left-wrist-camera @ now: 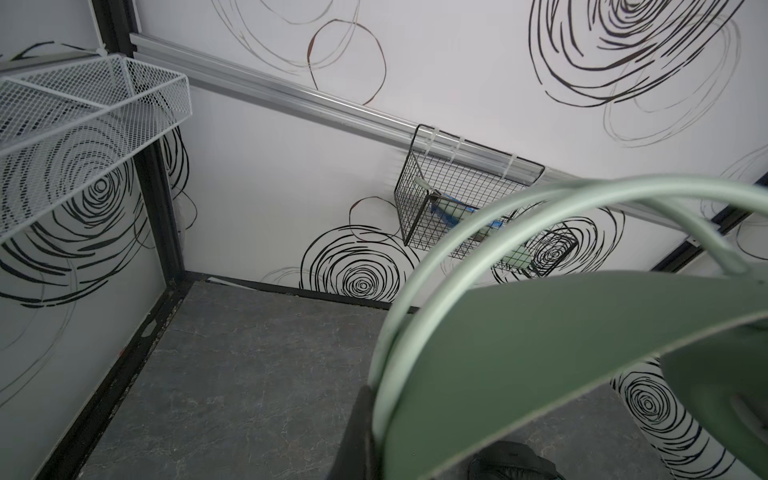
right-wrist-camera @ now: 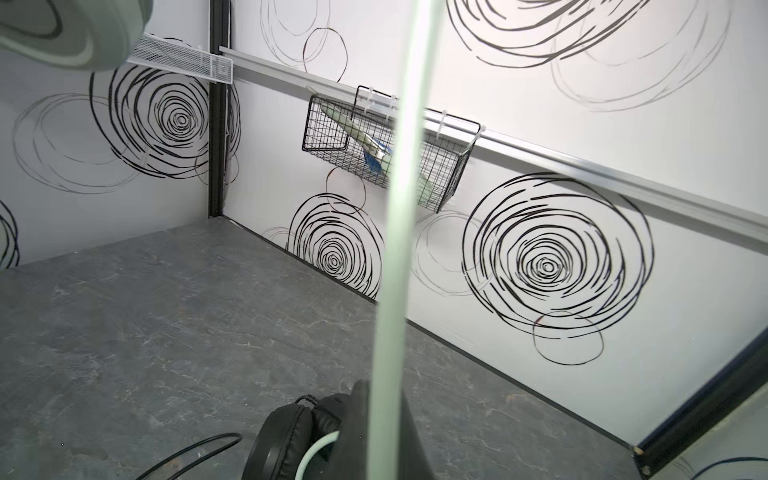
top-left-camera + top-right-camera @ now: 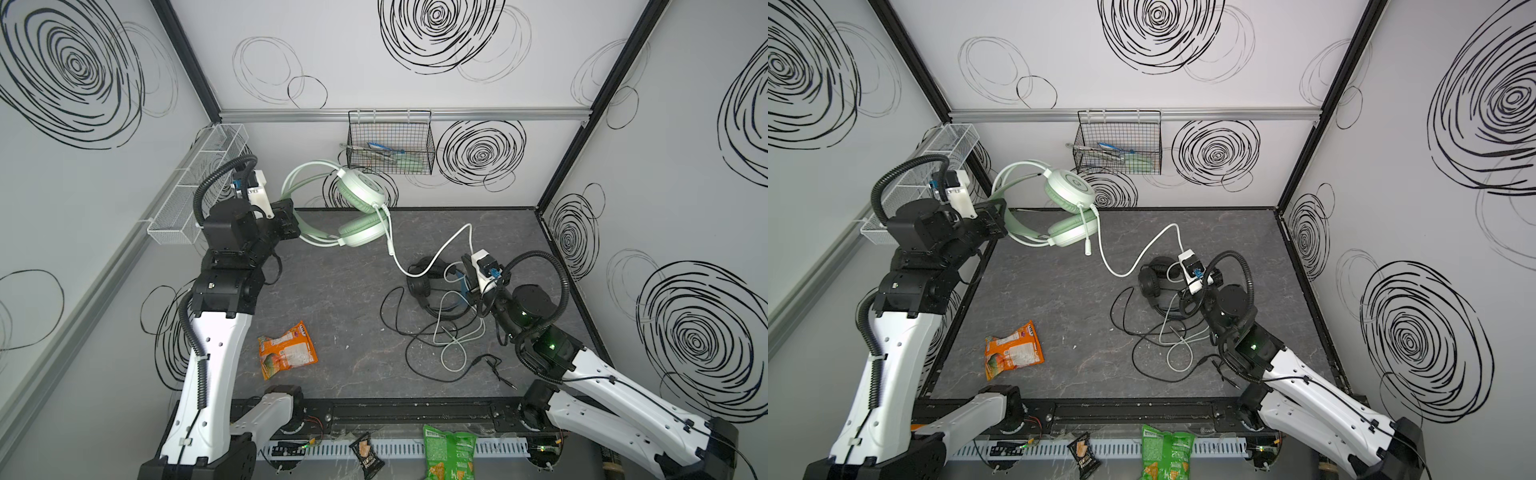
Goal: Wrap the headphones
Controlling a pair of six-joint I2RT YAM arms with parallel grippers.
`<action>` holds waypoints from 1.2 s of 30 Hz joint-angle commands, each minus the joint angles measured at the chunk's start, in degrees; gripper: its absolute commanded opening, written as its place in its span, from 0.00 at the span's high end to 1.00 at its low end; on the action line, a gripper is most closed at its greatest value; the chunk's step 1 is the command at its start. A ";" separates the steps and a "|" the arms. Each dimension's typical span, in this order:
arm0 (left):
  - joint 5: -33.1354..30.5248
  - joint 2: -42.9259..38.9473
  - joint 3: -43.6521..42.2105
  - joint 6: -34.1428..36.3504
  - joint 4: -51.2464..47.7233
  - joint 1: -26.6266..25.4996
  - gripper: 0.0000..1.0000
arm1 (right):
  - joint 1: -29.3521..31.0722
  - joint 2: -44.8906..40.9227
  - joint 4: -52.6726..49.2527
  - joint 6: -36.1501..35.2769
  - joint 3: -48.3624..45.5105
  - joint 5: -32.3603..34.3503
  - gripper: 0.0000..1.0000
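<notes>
- Top views are both showing an orange snack packet [image 3: 286, 349] lying near the front-left corner of the table [image 3: 353, 270], well apart from the work.
- Toward the front-right corner, slack loops of the white cable [image 2: 400, 208] are lying crossed with the black cable [image 2: 216, 439]. A hard pull here is risking a knot.
- Just behind them, the right gripper [image 2: 386, 432] is pinching the white cable, its jaws pressed onto it, just above the black headset [image 3: 419, 284] that is resting a little right of the table's middle.
- Because the white cable is draping across that headset, winding it is likely to be dragging the headset along too.
- Farthest off, over the back-left corner, the left gripper [image 3: 296, 224] is clamping the headband of the mint headset [image 3: 361, 191] and holding it in the air. A tug through the cable could be twisting it out of that grip.
</notes>
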 commanded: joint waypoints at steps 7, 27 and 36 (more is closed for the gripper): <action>-0.74 -5.71 -8.66 0.84 3.76 -1.55 1.00 | 1.23 0.77 -5.91 -4.12 5.58 4.19 1.00; -1.45 -7.51 -22.32 5.68 3.14 -6.72 1.00 | 12.76 3.66 -3.89 -15.31 8.86 10.30 1.00; 3.04 -8.93 -26.22 9.17 8.34 -13.16 1.00 | 16.56 3.76 -5.15 -19.69 9.94 4.18 1.00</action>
